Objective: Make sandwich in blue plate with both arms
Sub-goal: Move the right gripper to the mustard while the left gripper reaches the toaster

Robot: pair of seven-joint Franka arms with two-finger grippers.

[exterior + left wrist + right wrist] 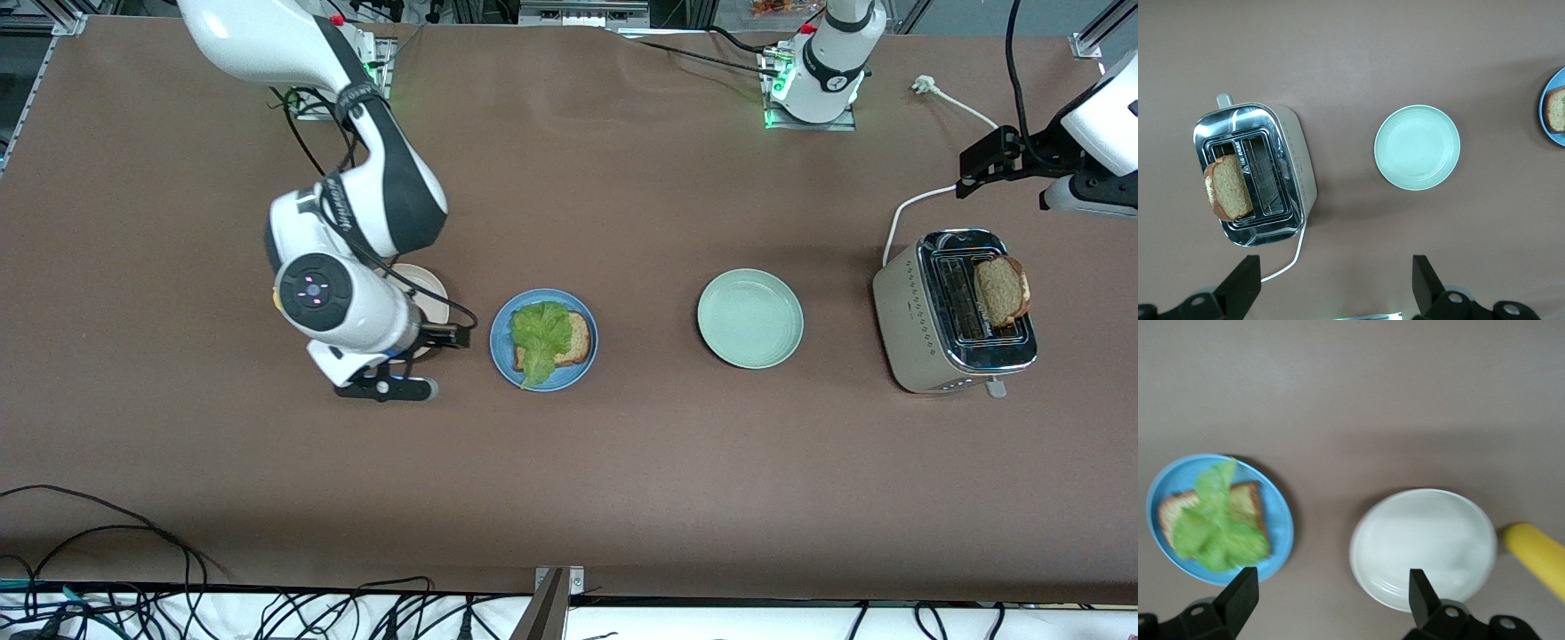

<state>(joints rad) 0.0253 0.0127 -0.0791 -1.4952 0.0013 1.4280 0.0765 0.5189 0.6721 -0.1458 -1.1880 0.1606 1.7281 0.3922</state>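
2 of 3 layers sit in place, by the look of it: bread slice (580, 342) flat on the blue plate (502, 360), just below the middle of the front view, with lettuce (538, 338) draped across it and spilling toward the plate's lower rim. Remains 1 layer: second slice (1002, 289), standing tilted in a slot of the toaster (916, 329) at the left arm's end of the table.

Left gripper (1335, 287): fingers spread wide, empty, hovering above the table beside the toaster, near the frame's upper edge. Right gripper (1328, 597): fingers likewise released, holding nothing, hanging over the table between the blue plate and a white plate (1421, 547); on the move.

Probably next: fetch that toast. Come down from straight above, line the fingers up across the slice's flat faces, pinch the crust lightly, lift vertically to clear the slot. Avoid dragging the toaster. Pass above the pale green plate (749, 318), then lay the slice squarely over the lettuce.
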